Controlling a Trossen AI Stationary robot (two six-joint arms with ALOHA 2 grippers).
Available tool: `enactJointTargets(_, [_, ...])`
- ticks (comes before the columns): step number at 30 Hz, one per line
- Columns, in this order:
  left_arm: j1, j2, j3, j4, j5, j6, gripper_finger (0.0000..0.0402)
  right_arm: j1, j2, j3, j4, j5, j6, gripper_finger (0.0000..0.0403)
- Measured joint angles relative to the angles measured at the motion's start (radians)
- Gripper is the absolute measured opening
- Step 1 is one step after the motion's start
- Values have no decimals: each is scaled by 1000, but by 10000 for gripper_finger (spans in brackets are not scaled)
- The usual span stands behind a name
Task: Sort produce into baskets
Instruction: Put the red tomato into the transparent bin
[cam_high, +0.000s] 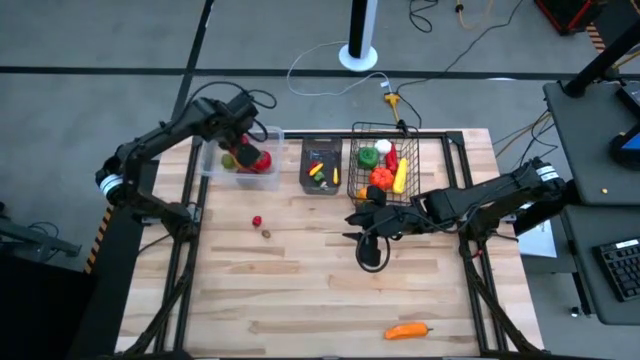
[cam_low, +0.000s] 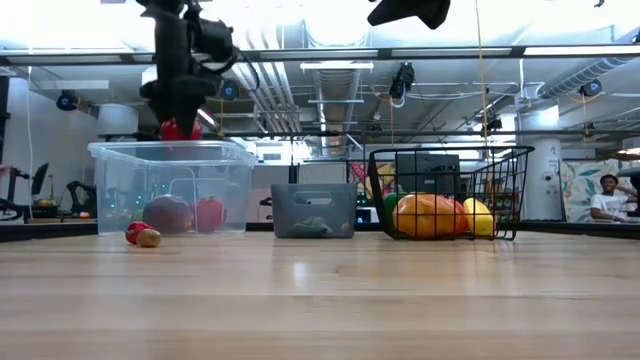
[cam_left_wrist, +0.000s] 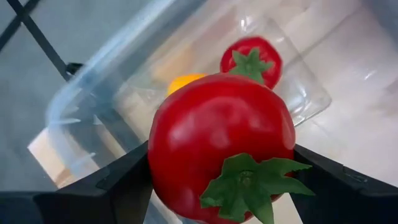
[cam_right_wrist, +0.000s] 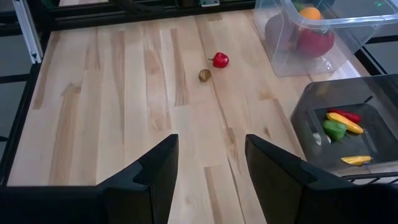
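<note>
My left gripper (cam_high: 250, 150) hangs over the clear tub (cam_high: 240, 165) at the table's far left, shut on a red tomato (cam_left_wrist: 217, 137) with a green calyx. On the tub's floor lie another red tomato (cam_left_wrist: 252, 59) and an orange piece (cam_left_wrist: 183, 82). My right gripper (cam_right_wrist: 208, 168) hovers open above the table's middle, near the wire basket (cam_high: 385, 165), with nothing between its fingers. A small red fruit (cam_high: 257, 221) and a brown piece (cam_high: 267, 234) lie on the table. An orange pepper (cam_high: 408, 330) lies near the front edge. My left gripper pinches the tomato between its two fingers (cam_left_wrist: 124, 180), one on each opposite side (cam_left_wrist: 163, 168). The calyx faces back toward the wrist. The fingers come from above, pointing steeply down. The tomato (cam_low: 180, 130) is lifted clear, above the tub's rim.
A dark bin (cam_high: 321, 165) with small peppers stands between the tub and the wire basket, which holds several pieces. All three stand along the far edge. Bare wood lies in the middle and at the near left. A person (cam_low: 603, 195) sits in the room beyond.
</note>
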Motion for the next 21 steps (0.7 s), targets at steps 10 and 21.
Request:
enactJointTargets(10, [13, 1, -173, 151, 76, 4, 293, 0, 0, 0, 1, 1, 1, 178])
enactJointTargets(21, [73, 10, -206, 189, 77, 26, 293, 0, 0, 0, 2, 2, 1, 178])
